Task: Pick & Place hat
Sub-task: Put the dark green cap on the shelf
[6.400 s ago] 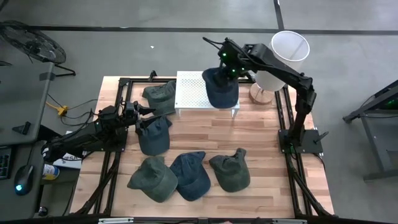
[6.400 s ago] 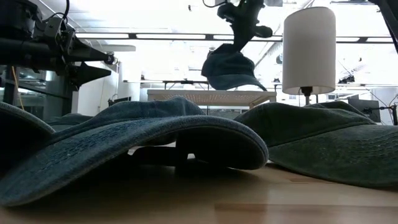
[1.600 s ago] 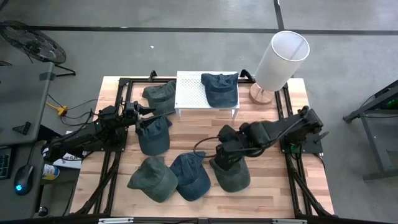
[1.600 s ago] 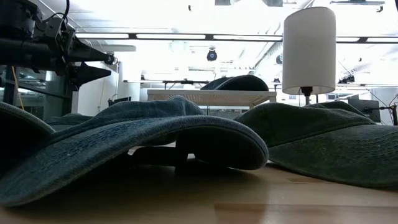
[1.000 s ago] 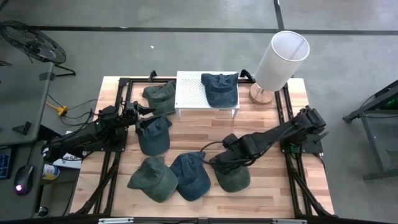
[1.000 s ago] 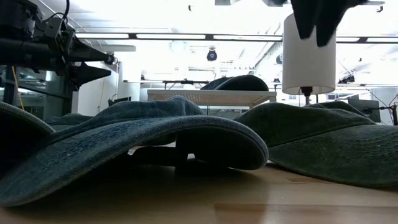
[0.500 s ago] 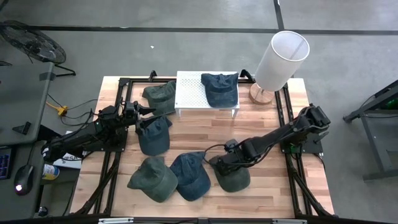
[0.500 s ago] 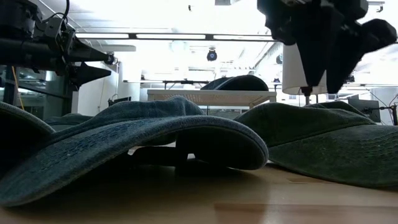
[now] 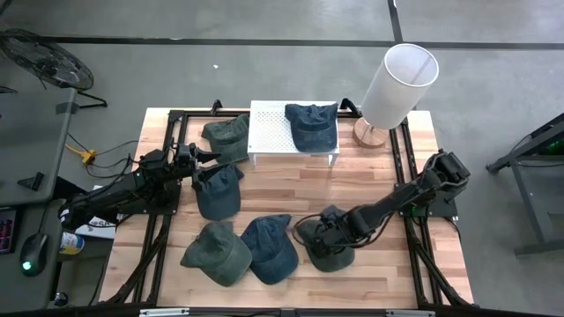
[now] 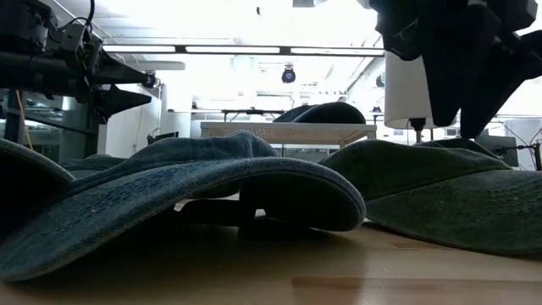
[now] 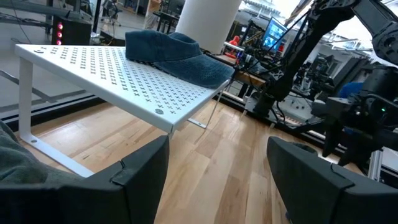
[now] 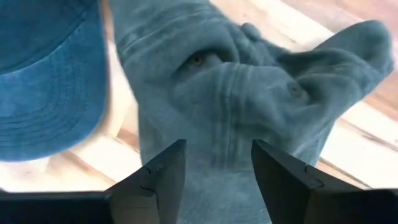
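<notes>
A dark green hat (image 9: 333, 254) lies crown up near the table's front edge, right of centre. My right gripper (image 9: 326, 232) hangs close over the hat's crown (image 12: 249, 93), pointing down and open, its fingers (image 10: 457, 110) on either side of a raised crease. A blue hat (image 9: 313, 125) rests on the white perforated rack (image 9: 269, 132) at the back. My left gripper (image 9: 198, 157) waits open at the table's left side, beside another blue hat (image 9: 218, 189).
A second blue hat (image 9: 271, 248) and a green hat (image 9: 216, 254) lie left of the target hat. Another green hat (image 9: 226, 136) sits by the rack's left end. A white lamp (image 9: 398, 84) stands at the back right.
My right gripper has come down and toward the table's near edge, until it stands just over the dark green hat's crown. The blue hat it held over the rack now lies on the rack; the other hats have not moved.
</notes>
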Motion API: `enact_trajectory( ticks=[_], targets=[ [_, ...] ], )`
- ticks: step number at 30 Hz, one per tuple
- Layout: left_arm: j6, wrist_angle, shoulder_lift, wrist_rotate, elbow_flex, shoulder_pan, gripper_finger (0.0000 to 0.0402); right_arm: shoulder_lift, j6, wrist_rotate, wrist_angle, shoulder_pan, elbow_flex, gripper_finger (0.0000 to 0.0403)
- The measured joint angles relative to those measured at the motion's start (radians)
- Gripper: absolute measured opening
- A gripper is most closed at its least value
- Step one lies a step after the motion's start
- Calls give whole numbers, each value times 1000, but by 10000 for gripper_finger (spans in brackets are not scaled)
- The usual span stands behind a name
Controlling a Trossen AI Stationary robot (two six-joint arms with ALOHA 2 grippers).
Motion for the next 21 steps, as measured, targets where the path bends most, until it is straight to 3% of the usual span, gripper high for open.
enact_trajectory(
  ticks=[15, 21],
  targets=[
    [0, 0, 0, 0, 0, 0, 267, 79, -17, 82, -23, 0, 0, 273],
    [0, 0, 0, 0, 0, 0, 267, 79, 16, 46, 66, -3, -74, 273]
  ],
)
